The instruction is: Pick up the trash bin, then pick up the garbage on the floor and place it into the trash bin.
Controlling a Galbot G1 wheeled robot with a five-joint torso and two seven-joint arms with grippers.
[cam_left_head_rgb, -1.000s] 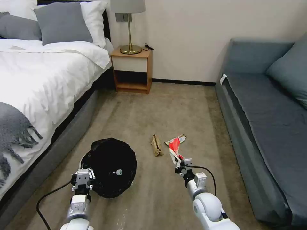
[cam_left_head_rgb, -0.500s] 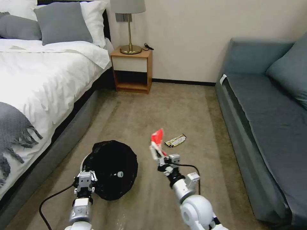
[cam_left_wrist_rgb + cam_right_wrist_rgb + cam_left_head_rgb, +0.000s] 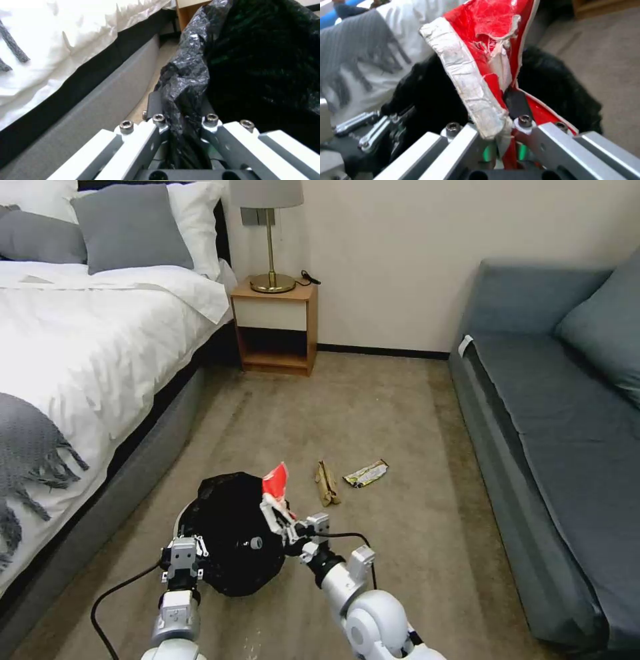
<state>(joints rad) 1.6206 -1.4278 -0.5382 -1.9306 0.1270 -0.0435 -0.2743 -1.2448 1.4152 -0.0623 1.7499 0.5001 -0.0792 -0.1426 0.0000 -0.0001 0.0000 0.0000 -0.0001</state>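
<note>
The trash bin (image 3: 227, 527), lined with a crinkled black bag, hangs low over the carpet with my left gripper (image 3: 183, 555) shut on its near rim. In the left wrist view the left gripper (image 3: 181, 116) pinches the bag fold of the trash bin (image 3: 260, 62). My right gripper (image 3: 285, 521) is shut on a red-white packet (image 3: 275, 481) and holds it upright over the bin's right side; the right wrist view shows the right gripper (image 3: 506, 120), the packet (image 3: 480, 50) and the bin (image 3: 560, 87) behind. A white bottle cap (image 3: 255, 543) shows inside the bin. On the floor lie a brown wrapper (image 3: 327, 483) and a foil wrapper (image 3: 366, 473).
A bed (image 3: 80, 353) with a grey base runs along the left, close to the bin. A grey sofa (image 3: 560, 447) lines the right. A wooden nightstand (image 3: 275, 327) with a lamp stands at the far wall. Open carpet (image 3: 373, 400) lies between them.
My right gripper has swung left with the red-white packet, from above the floor near the wrappers to over the bin. The left gripper and bin shifted slightly right.
</note>
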